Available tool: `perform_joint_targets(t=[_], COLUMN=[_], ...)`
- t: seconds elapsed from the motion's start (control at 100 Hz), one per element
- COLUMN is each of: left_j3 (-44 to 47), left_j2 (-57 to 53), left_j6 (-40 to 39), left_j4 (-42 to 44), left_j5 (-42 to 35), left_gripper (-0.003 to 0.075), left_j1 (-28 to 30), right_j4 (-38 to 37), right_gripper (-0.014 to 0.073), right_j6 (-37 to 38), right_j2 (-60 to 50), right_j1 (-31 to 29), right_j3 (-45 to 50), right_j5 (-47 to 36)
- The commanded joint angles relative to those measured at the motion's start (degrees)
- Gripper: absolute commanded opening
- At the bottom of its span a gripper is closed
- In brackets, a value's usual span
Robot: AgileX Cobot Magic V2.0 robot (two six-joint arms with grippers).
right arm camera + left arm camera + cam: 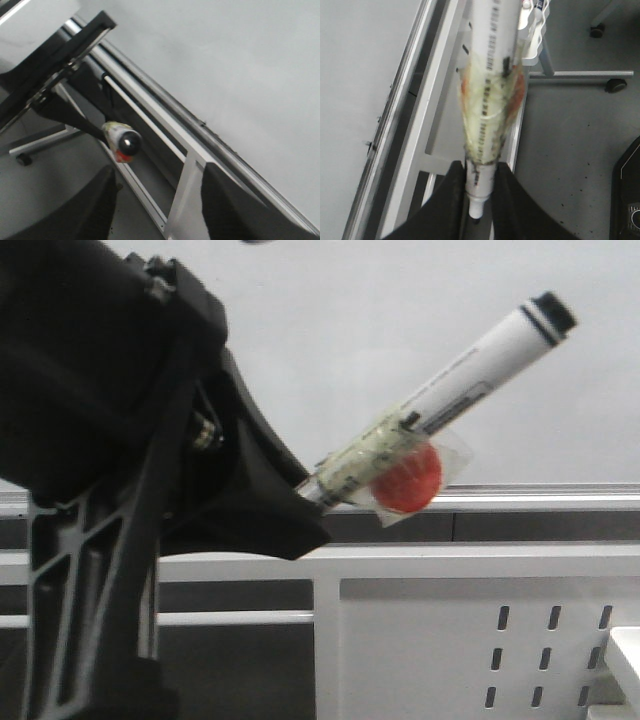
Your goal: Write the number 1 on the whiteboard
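Left gripper: your black jaws are clamped on a white marker, which slants toward the upper right of the front view.
Marker wrap: yellowed tape and a red disc sit partway along the barrel.
Right gripper: your jaws stand wide apart with nothing between them.
Whiteboard: fills the top of the front view, rail along its lower edge; you see no stroke on it.
In the way: the left arm blocks the left of the front view.
Below: a perforated white panel, lower right.
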Motion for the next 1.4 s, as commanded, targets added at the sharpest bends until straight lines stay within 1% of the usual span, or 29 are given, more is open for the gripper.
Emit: perform_joint_targets(t=[0.0,0.13,0.22,0.4,0.53,0.65,0.82,0.87,1.04,1.29,1.36,1.39], left_j3=[-3.08,-3.69,-3.69,-3.69,-3.69,-3.69,-3.69,-3.69,-3.69,-3.69,-3.69,-3.69], left_j2=[-1.78,-1.78,-1.78,-1.78,-1.78,-1.78,-1.78,-1.78,-1.78,-1.78,-1.78,-1.78], left_j6=[-0.89,-0.89,-0.78,-0.78,-0.7,-0.26,0.9,0.9,0.9,0.9,0.9,0.9], left_j4=[1.62,2.08,2.19,2.19,2.23,2.49,3.12,3.12,3.12,3.22,3.7,4.3], left_j5=[-0.81,-0.56,0.05,1.4,3.56,3.91,3.15,2.33,0.77,0.77,0.77,0.77], left_gripper=[-0.002,-0.002,-0.002,-0.002,-0.002,-0.002,-0.002,-0.002,-0.002,-0.002,-0.002,-0.002], left_j1=[-1.62,-1.89,-1.89,-1.89,-1.89,-1.89,-1.89,-1.89,-1.89,-1.89,-1.89,-1.89], right_j4=[0.71,0.48,-1.8,-3.92,-3.95,-3.95,-3.95,-3.85,-3.62,-3.13,-2.92,-2.92], right_gripper=[0.0332,0.0316,0.0316,0.0316,0.0316,0.0316,0.0314,0.0296,0.019,0.0168,0.0092,0.0027], right_j6=[-3.39,-3.39,-3.39,-3.39,-3.39,-3.39,-3.39,-3.39,-3.39,-3.39,-3.39,-3.39], right_j2=[2.32,5.42,7.78,11.74,13.01,13.02,13.02,13.02,13.02,13.02,13.02,13.02], right_j1=[4.22,9.52,11.11,10.77,8.97,6.85,6.85,6.85,6.85,6.85,6.85,6.85], right_j3=[-2.11,-2.11,-2.11,-2.23,-2.59,-2.68,-2.68,-2.68,-2.68,-2.68,-2.68,-2.68], right_j5=[-4.51,-7.77,-11.0,-15.2,-15.28,-16.43,-16.77,-16.77,-15.63,-14.35,-13.87,-13.72])
